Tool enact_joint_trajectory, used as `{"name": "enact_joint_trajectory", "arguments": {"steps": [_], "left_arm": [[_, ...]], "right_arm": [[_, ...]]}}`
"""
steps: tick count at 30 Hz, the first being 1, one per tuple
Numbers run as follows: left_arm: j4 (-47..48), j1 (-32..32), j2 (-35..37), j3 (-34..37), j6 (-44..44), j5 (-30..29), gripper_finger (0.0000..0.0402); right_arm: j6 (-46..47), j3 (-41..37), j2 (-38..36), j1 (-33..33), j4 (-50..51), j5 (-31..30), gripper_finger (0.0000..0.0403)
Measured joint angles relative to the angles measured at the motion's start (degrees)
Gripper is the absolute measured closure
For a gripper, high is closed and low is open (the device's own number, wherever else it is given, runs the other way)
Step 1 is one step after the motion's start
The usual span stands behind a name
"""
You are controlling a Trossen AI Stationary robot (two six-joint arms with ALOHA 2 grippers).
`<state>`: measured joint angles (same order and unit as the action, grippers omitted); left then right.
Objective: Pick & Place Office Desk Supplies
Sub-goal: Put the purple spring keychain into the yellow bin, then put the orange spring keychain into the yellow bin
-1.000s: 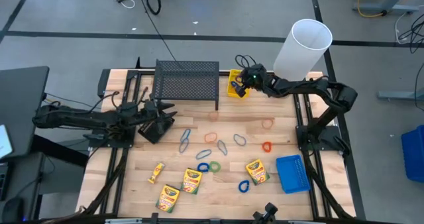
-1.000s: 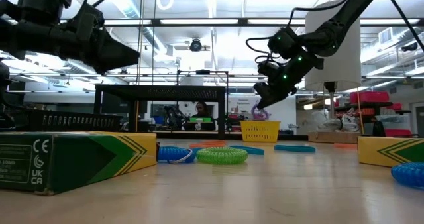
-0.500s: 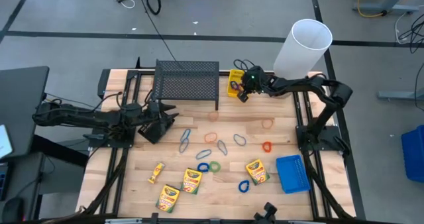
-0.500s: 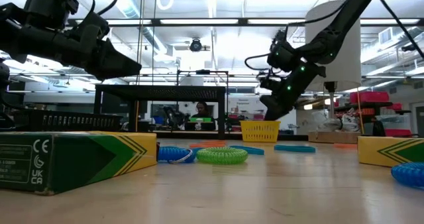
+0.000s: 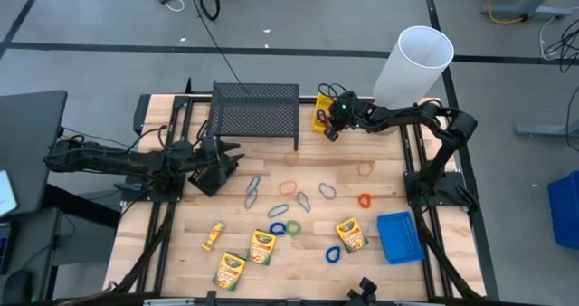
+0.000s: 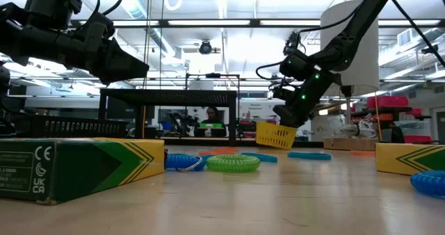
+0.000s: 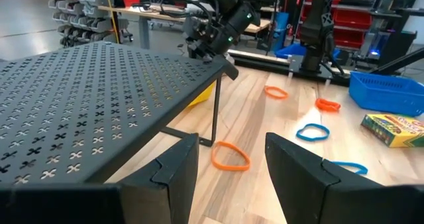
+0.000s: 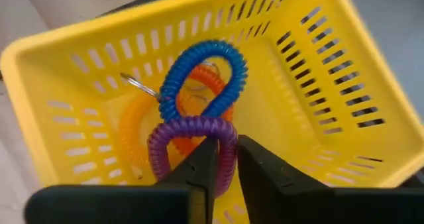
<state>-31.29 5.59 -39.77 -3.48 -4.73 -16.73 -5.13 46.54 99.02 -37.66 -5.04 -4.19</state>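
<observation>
My right gripper reaches slanting down into the yellow bin at the table's far edge, right of the black mesh rack, and is opening to let go of a purple loop. A blue loop and orange loops lie in the bin under it. In the low view the bin stands tilted. My left gripper waits open and level at the rack's left end, with nothing between its fingers. My right gripper is loosening from one side of the purple loop between its two fingers, coming from above and slanting down into the bin. The loop's far arc lies on the blue and orange loops in the bin. Whether the fingers touch the bin, I cannot tell.
Several loops lie across the table's middle. Crayon boxes sit near the front edge, with a blue bin at the front right. A tall white cylinder stands behind my right arm.
My right gripper has gone down toward the yellow bin, tipping further downward, with the purple loop that hung below it now inside the bin. In the low view the bin, level before, has tipped.
</observation>
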Motion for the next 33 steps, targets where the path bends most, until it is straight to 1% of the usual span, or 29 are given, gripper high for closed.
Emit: {"name": "enact_joint_trajectory", "arguments": {"steps": [3, 8, 13, 17, 20, 22, 24, 27, 30, 31, 33], "left_arm": [[0.0, 0.0, 0.0, 0.0, 0.0, 0.0, 0.0221], [0.0, 0.0, 0.0, 0.0, 0.0, 0.0, 0.0221], [0.1, 0.0, 0.0, 0.0, 0.0, 0.0, 0.0221], [0.1, 0.0, 0.0, 0.0, 0.5, 0.0, 0.0221], [0.3, 0.0, 0.0, 0.0, 0.7, 0.0, 0.0221], [0.3, 0.0, 0.0, 0.0, 0.7, 0.0, 0.0221], [0.3, 0.0, 0.0, 0.0, 0.7, 0.0, 0.0221], [0.3, 0.0, 0.0, 0.0, 0.7, 0.2, 0.0221], [0.3, 0.0, 0.0, 0.0, 0.7, 0.2, 0.0221], [0.3, 0.0, 0.0, 0.0, 0.7, 0.2, 0.0221], [0.3, 0.0, 0.0, 0.0, 0.7, 0.3, 0.0221]], "right_arm": [[-0.1, 0.0, 0.0, 0.7, -1.1, -1.3, 0.0317], [-0.1, 0.0, -0.1, 1.9, -3.4, -1.5, 0.0278], [-0.9, 0.0, -0.6, 3.4, -4.8, -4.7, 0.0233], [-1.6, 0.0, -3.3, 5.3, -4.2, -4.8, 0.0210], [-1.7, 0.0, -7.0, 7.6, -1.0, -4.8, 0.0204], [-1.9, 0.0, -10.2, 9.9, 3.8, -4.7, 0.0204], [-2.2, 0.0, -13.9, 12.6, 10.8, -4.7, 0.0207], [-1.0, 0.0, -19.3, 17.5, 24.4, -4.6, 0.0210], [2.9, 0.0, -24.0, 23.0, 38.8, -4.3, 0.0212], [4.9, 0.0, -25.4, 24.8, 43.1, -3.5, 0.0212], [9.2, 0.0, -27.5, 28.0, 50.8, 0.3, 0.0213]]}}
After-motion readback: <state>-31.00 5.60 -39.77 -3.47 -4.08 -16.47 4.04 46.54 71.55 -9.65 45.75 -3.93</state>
